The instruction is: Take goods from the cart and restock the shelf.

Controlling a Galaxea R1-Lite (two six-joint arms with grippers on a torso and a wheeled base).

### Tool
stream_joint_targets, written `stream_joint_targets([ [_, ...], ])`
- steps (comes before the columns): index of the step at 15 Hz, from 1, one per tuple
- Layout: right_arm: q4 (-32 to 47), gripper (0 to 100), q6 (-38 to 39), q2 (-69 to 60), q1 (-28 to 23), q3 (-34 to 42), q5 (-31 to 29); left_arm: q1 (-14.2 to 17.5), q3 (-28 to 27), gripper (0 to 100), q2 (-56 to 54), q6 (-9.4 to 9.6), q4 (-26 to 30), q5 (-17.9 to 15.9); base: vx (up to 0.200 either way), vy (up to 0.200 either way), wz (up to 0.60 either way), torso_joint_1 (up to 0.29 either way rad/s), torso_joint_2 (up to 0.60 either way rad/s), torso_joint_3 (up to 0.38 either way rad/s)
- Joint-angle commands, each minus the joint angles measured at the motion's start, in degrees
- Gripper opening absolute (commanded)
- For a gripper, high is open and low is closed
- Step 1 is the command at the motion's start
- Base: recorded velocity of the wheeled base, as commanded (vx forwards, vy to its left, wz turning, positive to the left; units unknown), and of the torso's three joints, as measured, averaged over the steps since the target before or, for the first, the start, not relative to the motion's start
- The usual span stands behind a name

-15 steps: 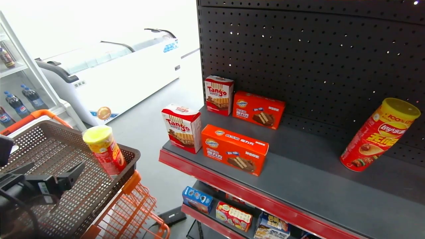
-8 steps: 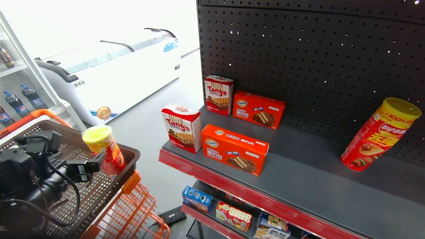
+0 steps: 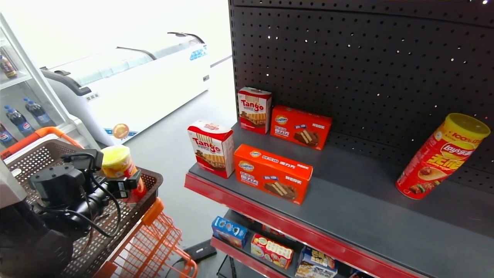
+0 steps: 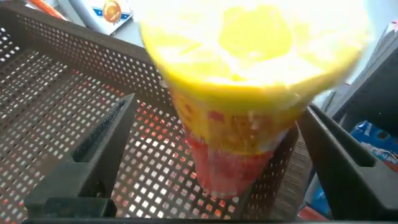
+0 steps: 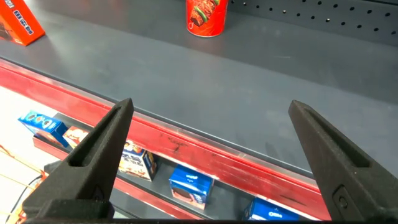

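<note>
Gripper L (image 4: 214, 158) released, astride chip can (image 4: 249, 68) in cart (image 4: 50, 81); gripper R (image 5: 211, 158) released by shelf (image 5: 186, 81)

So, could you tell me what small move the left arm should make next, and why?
Probably close the left gripper on the chips can: the can stands in the cart basket between the open fingers, not yet gripped.
</note>
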Motion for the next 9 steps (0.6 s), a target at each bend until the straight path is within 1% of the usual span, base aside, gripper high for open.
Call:
stream_joint_targets([
  [1,-0.02,100,-0.01,0.06,0.04,0.00,0.00,-0.34,-2.95,100,4.09,0.02,-0.04,0.04,0.000,0.000,0.00,0.000,0.00,0.000],
  [4,-0.02,100,-0.01,0.06,0.04,0.00,0.00,-0.43,-6.46,100,6.46,0.02,-0.13,0.04,0.000,0.000,0.00,0.000,0.00,0.000],
  [5,-0.02,100,-0.01,0.06,0.04,0.00,0.00,-0.87,-7.25,0,7.34,-0.16,-1.01,0.13,0.000,0.000,0.00,0.000,0.00,0.000],
  [6,-0.02,100,-0.01,0.06,0.04,0.00,0.00,-0.96,-8.04,0,7.78,-0.25,-1.97,0.04,0.000,0.000,0.00,0.000,0.00,0.000],
  [7,-0.02,100,-0.01,0.06,0.04,0.00,0.00,-1.04,-9.10,0,7.96,0.19,-1.53,-0.05,0.000,0.000,0.00,0.000,0.00,0.000],
  [9,-0.02,100,-0.01,0.06,0.04,0.00,0.00,-1.13,-9.28,0,7.87,0.10,-1.36,-0.14,0.000,0.000,0.00,0.000,0.00,0.000],
])
